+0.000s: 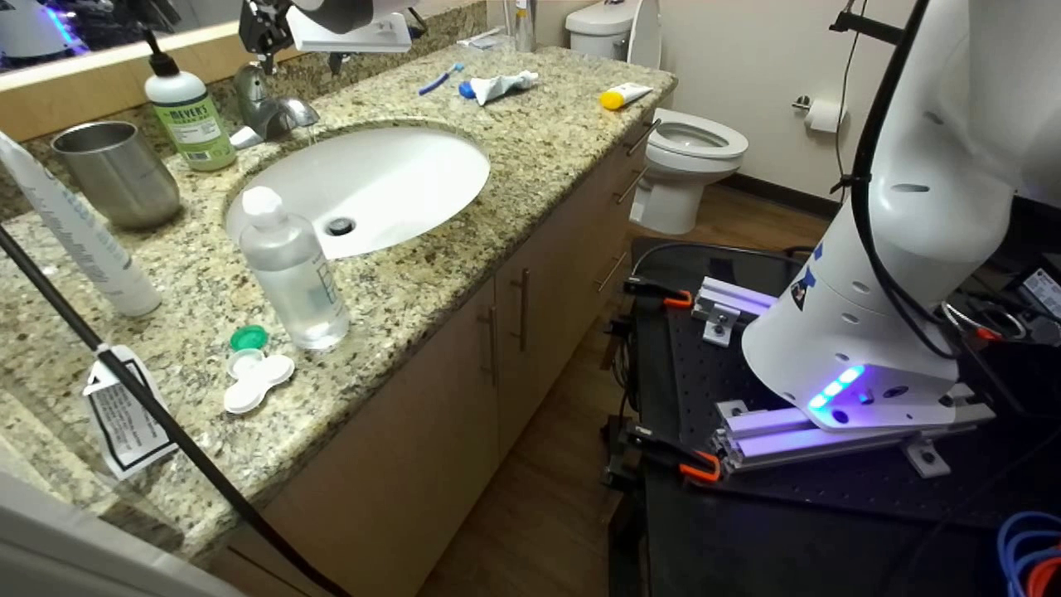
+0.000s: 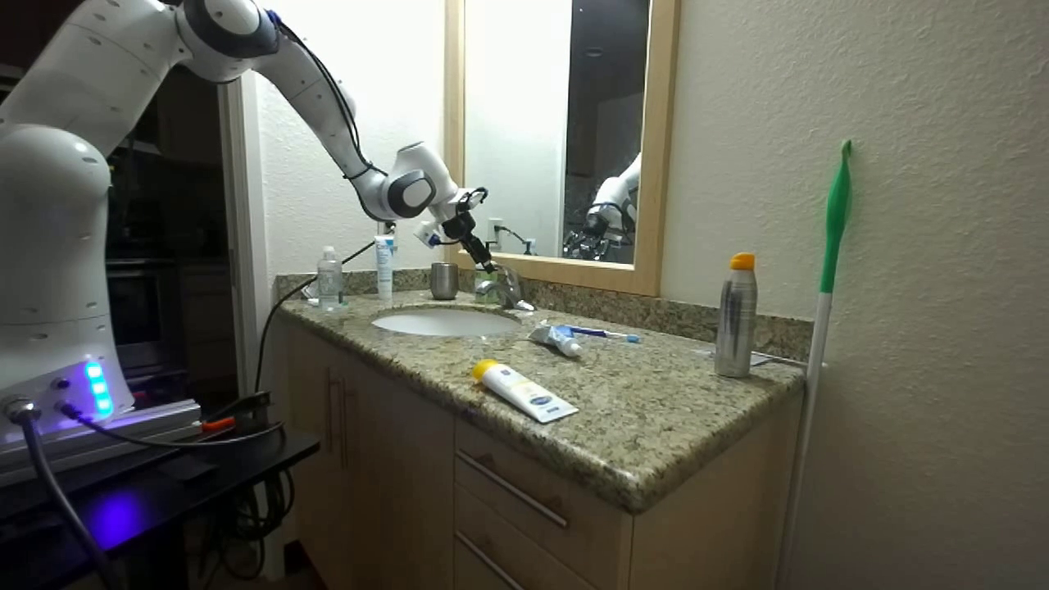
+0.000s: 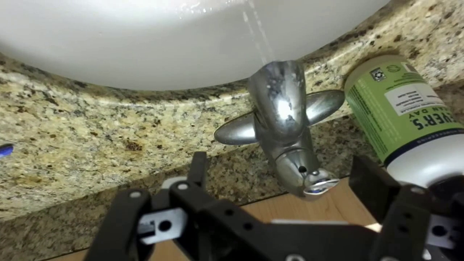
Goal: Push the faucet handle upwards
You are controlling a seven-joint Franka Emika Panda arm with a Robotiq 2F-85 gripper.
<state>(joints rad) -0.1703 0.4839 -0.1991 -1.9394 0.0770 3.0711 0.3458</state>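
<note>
The faucet handle [image 3: 320, 184] is a small shiny metal lever, seen nearly end-on atop the chrome faucet [image 3: 279, 105] in the wrist view. Thin streaks of water run from the spout into the sink. My gripper [image 3: 281, 169] is open and empty. Its black fingers stand apart on either side of the faucet's top end, and I see no contact. In an exterior view the gripper [image 1: 300, 63] is just above the faucet [image 1: 273, 114]. In an exterior view the gripper [image 2: 490, 267] points down beside the faucet [image 2: 512, 288]; the handle is hard to make out there.
A green pump soap bottle [image 3: 402, 105] stands close beside the faucet and right finger. A steel cup [image 1: 116, 174] and a clear plastic bottle [image 1: 294, 282] stand near the sink [image 1: 398, 178]. The mirror [image 2: 524, 123] is close behind. A toothpaste tube [image 2: 556, 338] lies on the counter.
</note>
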